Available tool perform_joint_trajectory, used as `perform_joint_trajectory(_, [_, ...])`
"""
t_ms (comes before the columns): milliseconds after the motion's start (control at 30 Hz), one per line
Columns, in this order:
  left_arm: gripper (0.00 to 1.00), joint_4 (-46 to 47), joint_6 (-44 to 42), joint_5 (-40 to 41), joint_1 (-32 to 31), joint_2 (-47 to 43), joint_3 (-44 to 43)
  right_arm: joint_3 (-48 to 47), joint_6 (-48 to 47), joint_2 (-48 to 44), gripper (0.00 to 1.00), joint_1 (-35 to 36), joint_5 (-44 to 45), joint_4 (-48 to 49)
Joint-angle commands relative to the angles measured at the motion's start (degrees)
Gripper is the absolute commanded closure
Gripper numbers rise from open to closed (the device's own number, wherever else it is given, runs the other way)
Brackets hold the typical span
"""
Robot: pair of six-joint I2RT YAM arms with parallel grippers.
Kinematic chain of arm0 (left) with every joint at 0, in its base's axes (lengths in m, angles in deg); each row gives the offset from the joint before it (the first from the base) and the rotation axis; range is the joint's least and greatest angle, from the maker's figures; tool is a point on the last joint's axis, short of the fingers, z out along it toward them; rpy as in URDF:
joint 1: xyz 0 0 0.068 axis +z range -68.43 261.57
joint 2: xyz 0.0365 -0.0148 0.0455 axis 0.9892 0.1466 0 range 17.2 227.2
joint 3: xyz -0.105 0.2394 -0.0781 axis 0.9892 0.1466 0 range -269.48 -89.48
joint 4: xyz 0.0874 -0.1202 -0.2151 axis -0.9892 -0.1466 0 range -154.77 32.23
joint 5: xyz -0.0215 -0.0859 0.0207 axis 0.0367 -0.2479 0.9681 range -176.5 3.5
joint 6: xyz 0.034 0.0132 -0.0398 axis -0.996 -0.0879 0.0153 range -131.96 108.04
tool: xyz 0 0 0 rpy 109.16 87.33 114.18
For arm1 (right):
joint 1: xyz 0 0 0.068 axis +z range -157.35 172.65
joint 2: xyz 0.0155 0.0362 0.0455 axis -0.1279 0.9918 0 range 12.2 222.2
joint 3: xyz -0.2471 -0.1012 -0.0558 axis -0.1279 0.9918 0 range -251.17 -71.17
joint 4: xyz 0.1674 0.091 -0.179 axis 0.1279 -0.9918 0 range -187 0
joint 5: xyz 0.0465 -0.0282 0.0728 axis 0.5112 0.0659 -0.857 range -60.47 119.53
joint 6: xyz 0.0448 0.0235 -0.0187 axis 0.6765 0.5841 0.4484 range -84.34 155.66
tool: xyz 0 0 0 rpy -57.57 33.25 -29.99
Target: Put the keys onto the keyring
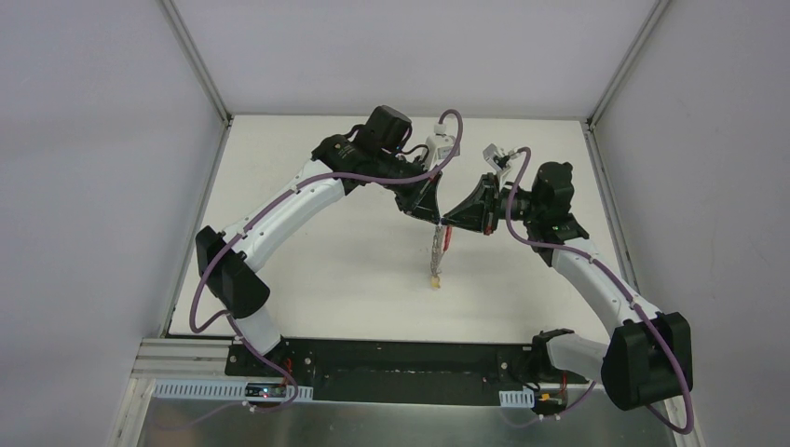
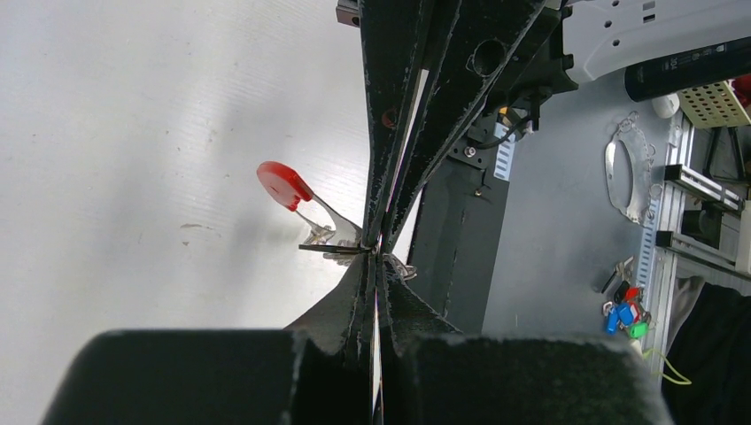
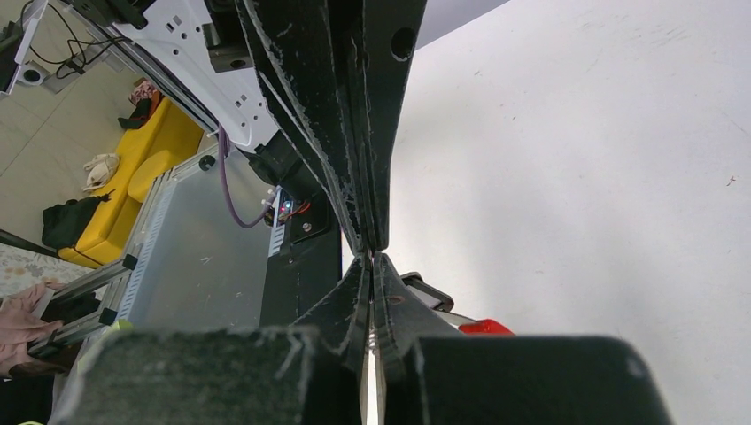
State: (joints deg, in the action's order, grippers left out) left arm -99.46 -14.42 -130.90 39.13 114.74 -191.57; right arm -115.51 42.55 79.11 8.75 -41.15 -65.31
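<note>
Looking from the top, the left arm and the right arm reach in over the white worktop and meet tip to tip near its middle. The left jaws and the right jaws are both shut tight, with no gap to see. The keys hang down in a line from the spot where the tips meet. A red key head and silver keys are at the top and the yellow key head is at the bottom. I cannot tell which jaws have hold of the bunch. From the left wrist, the left jaws come up from below and the right jaws come down from above, nose to nose. Silver keys stick out to the side right at the tips, with a round red key head just past them. From the right wrist, both pairs are pressed shut too. A bit of silver and a bit of red peek out just beside the right jaws.
</note>
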Motion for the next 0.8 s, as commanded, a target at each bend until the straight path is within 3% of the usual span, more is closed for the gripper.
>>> perform_joint_trajectory(0, [1.00,2.40,-0.24,-2.24,0.27,-0.77,-1.37,-1.45,-0.74,-1.00,1.00,0.02,-1.05,-0.51])
perform_joint_trajectory(233, [0.87,5.99,0.12,-3.79,0.77,-3.05,3.09,-1.31,0.98,-0.65,1.00,-0.53,-0.86,0.91])
perform_joint_trajectory(533, [0.84,7.55,0.40,-4.70,0.93,-3.20,5.57,-1.04,2.03,-0.49,1.00,-1.02,-0.61,2.07])
perform_joint_trajectory(633, [0.86,8.07,1.29,-5.59,0.94,-2.53,5.05,-0.98,2.37,-0.23,1.00,-1.12,-0.52,2.61])
perform_joint_trajectory(733, [1.00,8.63,2.23,-6.76,0.91,-1.91,4.26,-0.80,2.42,-0.12,1.00,-1.09,-0.45,2.73])
perform_joint_trajectory(767, [1.00,8.58,2.28,-7.10,0.95,-1.71,3.95,-0.72,2.38,-0.18,1.00,-1.10,-0.37,2.73])
